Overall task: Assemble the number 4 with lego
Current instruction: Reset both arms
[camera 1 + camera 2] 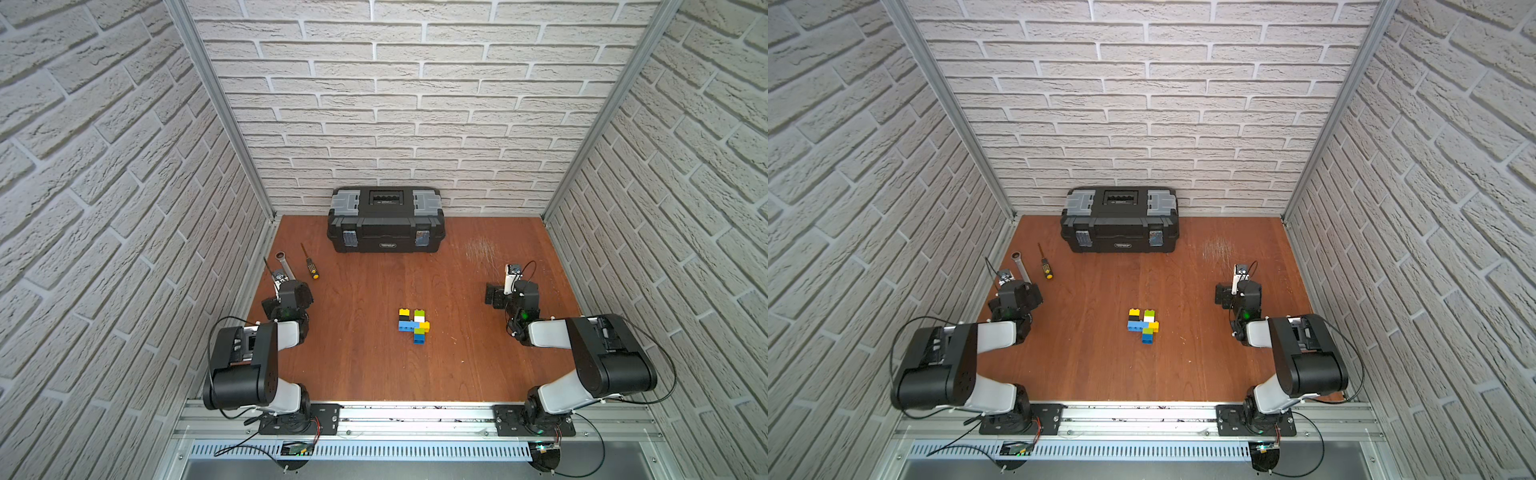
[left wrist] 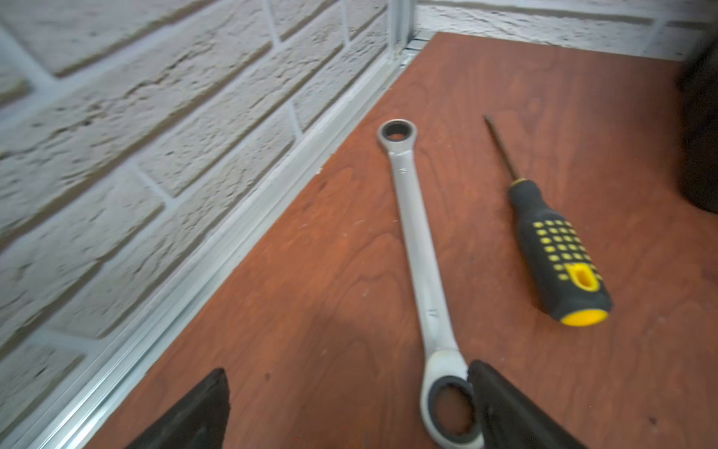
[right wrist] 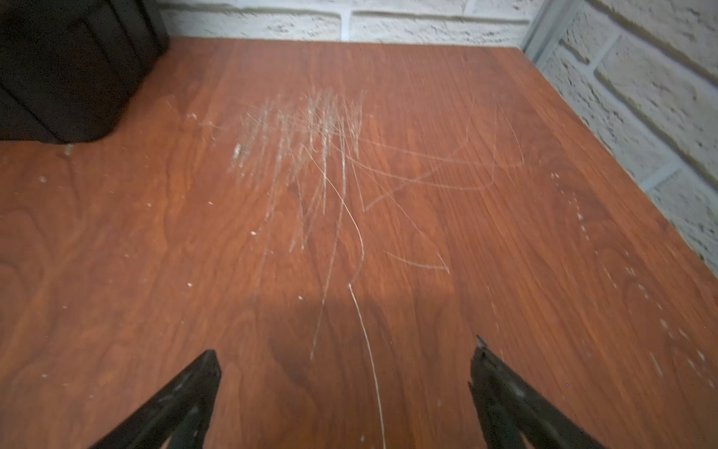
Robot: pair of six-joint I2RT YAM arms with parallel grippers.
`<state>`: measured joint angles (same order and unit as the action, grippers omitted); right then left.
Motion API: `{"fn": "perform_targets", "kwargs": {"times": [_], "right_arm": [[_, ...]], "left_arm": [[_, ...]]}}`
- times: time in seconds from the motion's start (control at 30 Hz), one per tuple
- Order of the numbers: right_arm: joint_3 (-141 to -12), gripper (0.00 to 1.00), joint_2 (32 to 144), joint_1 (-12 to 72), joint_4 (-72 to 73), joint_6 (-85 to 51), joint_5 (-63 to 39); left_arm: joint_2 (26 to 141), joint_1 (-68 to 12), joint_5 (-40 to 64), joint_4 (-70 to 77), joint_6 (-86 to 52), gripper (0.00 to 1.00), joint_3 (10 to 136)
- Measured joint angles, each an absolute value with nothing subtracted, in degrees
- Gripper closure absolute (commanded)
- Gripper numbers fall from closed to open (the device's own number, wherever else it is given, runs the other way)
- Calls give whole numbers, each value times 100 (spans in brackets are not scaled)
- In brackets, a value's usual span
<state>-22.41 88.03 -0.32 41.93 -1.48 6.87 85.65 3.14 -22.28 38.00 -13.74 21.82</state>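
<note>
number 4 (image 1: 414, 326) far from table (image 1: 478, 374) edges

The lego (image 1: 414, 326) mixes blue, yellow, lime green, white and black against a reddish-brown, wood-grained worktop (image 1: 357, 365). The toolbox (image 1: 385, 220) is black with grey corners, the screwdriver (image 2: 559, 252) black dotted with yellow, the wrench (image 2: 417, 241) silver, the walls (image 1: 415, 104) pale brick-patterned.
</note>
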Motion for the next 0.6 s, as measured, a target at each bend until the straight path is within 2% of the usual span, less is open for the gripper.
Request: {"fn": "perform_targets", "kwargs": {"times": [0.17, 0.6], "right_arm": [[-2257, 0, 8785, -32, 4322, -56, 611], [-2257, 0, 8785, -32, 4329, -19, 565]], "left_arm": [[9000, 287, -1540, 4654, -1015, 2, 2145], [8995, 217, -1424, 5133, -849, 2, 2141]]}}
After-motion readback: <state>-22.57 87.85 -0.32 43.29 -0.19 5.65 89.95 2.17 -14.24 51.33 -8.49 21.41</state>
